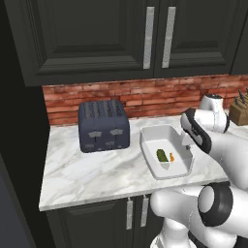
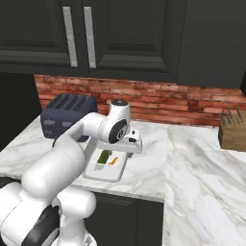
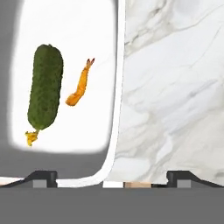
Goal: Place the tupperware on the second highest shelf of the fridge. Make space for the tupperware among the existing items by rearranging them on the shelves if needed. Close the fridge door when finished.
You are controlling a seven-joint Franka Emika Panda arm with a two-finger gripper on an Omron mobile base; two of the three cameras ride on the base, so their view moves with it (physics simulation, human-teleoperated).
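Note:
The tupperware is a shallow white tub lying on the marble counter, near its front edge. Inside lie a green piece and a small orange piece. My gripper hangs open over the tub's right rim. In the hand view the gripper straddles the tupperware rim, one fingertip on the tub's side and the other on the counter's side, with the green piece and orange piece ahead. From the right base view the gripper is beside the tupperware. The fridge, its shelves and the existing items are out of view.
A dark blue-grey toaster stands left of the tub against the brick wall. A wooden knife block sits far right on the counter. Dark upper cabinets overhang the back. Bare marble stretches to the right.

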